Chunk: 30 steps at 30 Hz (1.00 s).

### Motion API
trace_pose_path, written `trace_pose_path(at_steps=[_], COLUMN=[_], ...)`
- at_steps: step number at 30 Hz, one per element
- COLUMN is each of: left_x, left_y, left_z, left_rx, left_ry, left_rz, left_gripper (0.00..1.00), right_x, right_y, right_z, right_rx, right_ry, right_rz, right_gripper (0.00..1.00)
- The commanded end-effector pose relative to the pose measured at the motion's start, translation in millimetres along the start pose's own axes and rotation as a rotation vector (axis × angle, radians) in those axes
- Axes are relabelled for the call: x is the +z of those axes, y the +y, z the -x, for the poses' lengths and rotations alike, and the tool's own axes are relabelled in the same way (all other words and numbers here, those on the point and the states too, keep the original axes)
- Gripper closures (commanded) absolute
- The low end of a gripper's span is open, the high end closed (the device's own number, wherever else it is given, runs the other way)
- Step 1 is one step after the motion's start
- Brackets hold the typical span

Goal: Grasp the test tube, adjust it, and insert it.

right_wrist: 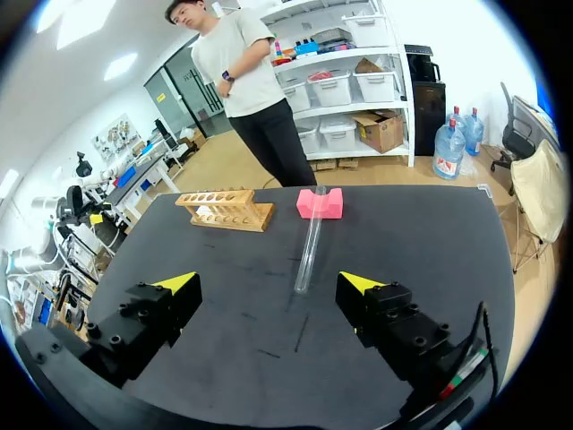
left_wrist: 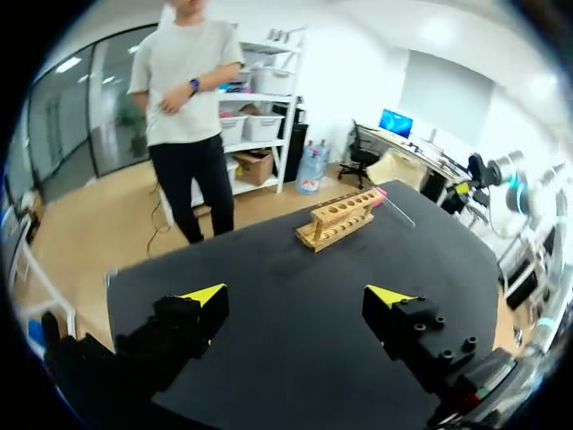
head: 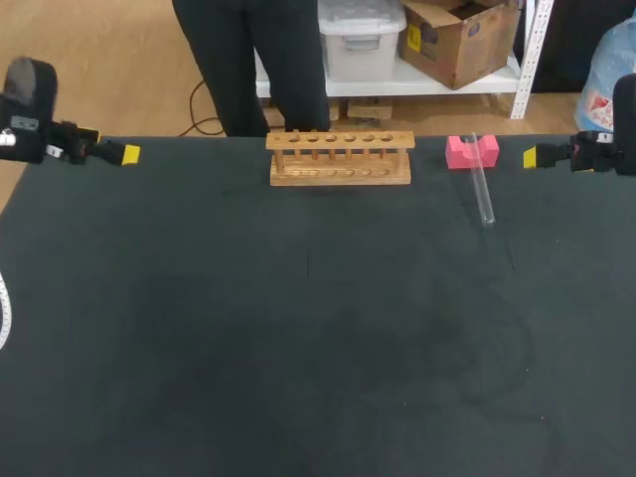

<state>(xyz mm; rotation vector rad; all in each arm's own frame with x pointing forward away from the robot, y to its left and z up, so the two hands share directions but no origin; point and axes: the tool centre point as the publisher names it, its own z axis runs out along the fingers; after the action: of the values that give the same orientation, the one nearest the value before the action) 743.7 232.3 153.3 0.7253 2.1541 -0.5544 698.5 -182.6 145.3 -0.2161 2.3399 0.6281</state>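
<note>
The matte black table carries a pale wooden rack with a row of round holes, set near its far edge. To the rack's right, a slender clear glass test tube lies with its far end in the notch of a pink block. Its long axis runs toward the near edge. The left gripper and right gripper both gape wide, holding nothing.

Our left gripper and right gripper are matte black. Each has two blocky fingers capped with bright yellow wedge tips and dotted with round screw holes. A thin black cable loops beside our right one.
</note>
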Motion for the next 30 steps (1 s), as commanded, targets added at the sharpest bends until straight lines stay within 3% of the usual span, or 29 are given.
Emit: trace_pose_path(at_steps=[1, 19, 30], left_x=[14, 76, 106], left_y=[15.7, 36.6, 34.1], left_z=[-3.2, 11.2, 22.7], left_rx=[0.117, 0.362, 0.393], left_ry=[-0.134, -0.231, -0.227], left_rz=[-0.259, -0.464, -0.491], left_gripper=[0.00, 0.00, 0.00], right_x=[-1, -1, -1], right_y=[1, 1, 1], right_z=[0, 0, 0], right_rx=[0.000, 0.000, 0.000], right_ry=[0.001, 0.001, 0.001], right_rz=[-0.006, -0.006, -0.006], right_gripper=[0.00, 0.00, 0.00])
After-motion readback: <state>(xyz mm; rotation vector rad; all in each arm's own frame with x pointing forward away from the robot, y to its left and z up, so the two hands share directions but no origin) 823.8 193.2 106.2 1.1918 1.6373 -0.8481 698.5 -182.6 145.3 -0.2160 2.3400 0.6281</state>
